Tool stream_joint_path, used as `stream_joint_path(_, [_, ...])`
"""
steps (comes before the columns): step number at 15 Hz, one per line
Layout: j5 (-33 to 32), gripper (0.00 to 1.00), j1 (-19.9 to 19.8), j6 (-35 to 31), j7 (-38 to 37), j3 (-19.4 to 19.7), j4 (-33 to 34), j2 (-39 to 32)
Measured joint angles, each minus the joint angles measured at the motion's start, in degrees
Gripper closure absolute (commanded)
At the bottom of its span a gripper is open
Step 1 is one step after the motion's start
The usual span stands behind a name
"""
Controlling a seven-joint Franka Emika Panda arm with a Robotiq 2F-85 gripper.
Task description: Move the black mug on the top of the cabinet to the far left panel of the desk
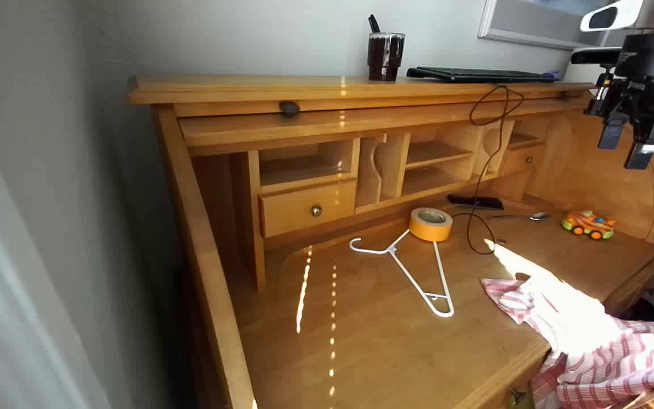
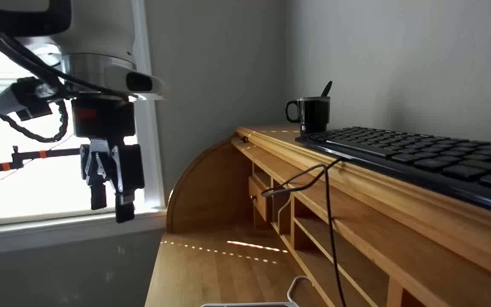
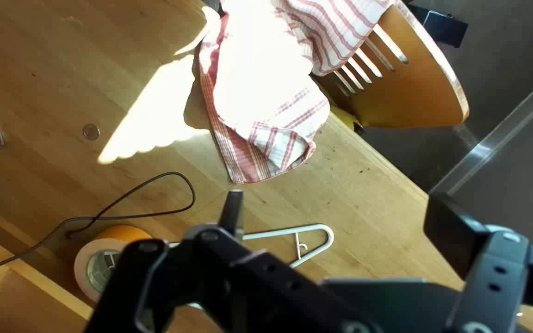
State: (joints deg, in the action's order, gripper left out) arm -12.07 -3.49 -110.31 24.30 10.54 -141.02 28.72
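The black mug (image 1: 385,57) stands upright on the flat top of the cabinet (image 1: 247,85), with a dark utensil sticking out; its side handle shows where the mug (image 2: 315,114) appears in an exterior view. The far left panel (image 1: 281,363) of the desk (image 1: 395,352) lies by the left side board, streaked with sunlight; it also shows in an exterior view (image 2: 198,268). My gripper (image 1: 624,149) hangs in the air, well apart from the mug, and also shows there (image 2: 111,207). In the wrist view the fingers (image 3: 340,222) are wide apart with nothing between them. The mug is out of the wrist view.
A black keyboard (image 1: 474,74) lies beside the mug, its cable (image 1: 500,147) hanging to the desk. A tape roll (image 1: 430,226), white hanger (image 1: 412,272), spoon (image 1: 538,216), toy car (image 1: 588,225) and striped cloth (image 1: 611,352) lie below. A chair (image 3: 410,88) stands at the front.
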Motion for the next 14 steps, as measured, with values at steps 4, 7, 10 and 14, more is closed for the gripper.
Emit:
stream_joint_path(4, [0.00,0.00,0.00,0.00,0.00,0.00,0.00,0.00])
stream_joint_path(7, [0.00,0.00,0.00,0.00,0.00,0.00,0.00,0.00])
stream_joint_path(10, [0.00,0.00,0.00,-0.01,-0.54,-0.05,0.08,-0.03])
stream_joint_path(14, [0.21,0.00,-0.64,0.25,-11.31,-2.16,4.39,-2.67])
